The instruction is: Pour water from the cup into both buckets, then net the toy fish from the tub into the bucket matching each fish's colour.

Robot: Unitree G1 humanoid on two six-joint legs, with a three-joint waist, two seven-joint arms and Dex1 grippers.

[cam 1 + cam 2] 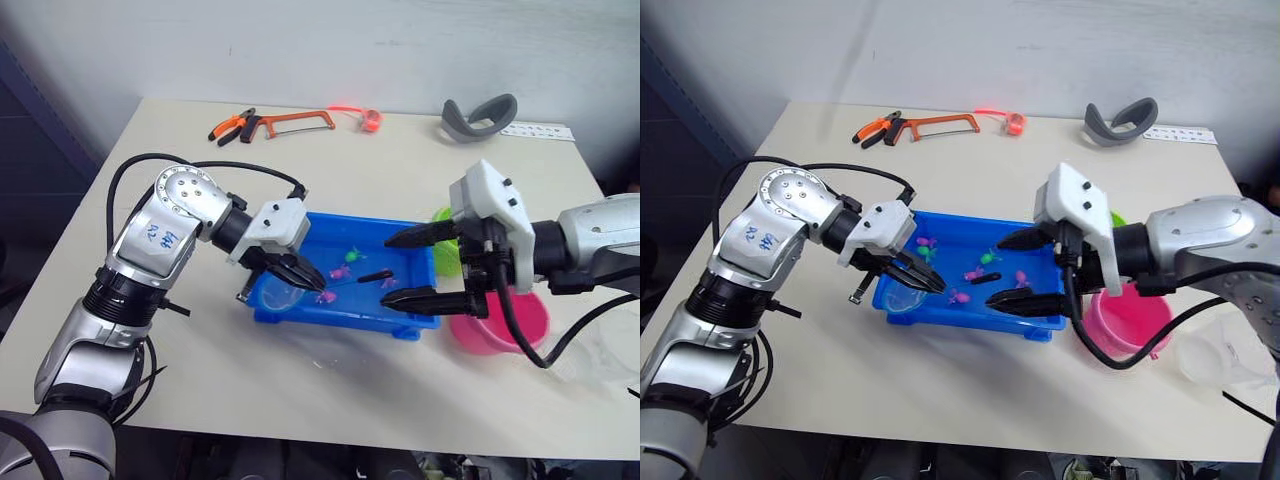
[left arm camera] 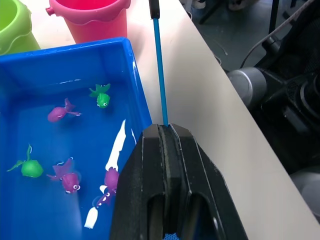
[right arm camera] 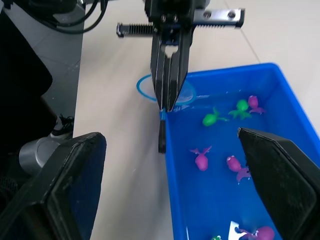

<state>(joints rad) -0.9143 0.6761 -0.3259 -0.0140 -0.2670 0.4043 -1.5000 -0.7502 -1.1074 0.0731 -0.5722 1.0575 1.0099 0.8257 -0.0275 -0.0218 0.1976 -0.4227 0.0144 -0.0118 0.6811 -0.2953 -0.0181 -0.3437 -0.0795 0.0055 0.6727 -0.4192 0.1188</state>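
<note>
The table is being viewed from above and in front by both head cameras. The blue tub is being looked into closely by each wrist camera from opposite ends, and is being shared by all views.

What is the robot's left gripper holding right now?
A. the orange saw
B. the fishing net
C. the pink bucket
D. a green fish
B: the left gripper has its fingers shut on the net by its thin handle, with the light-blue hoop sitting at the near-left corner of the blue tub where the toy fish float.
</note>
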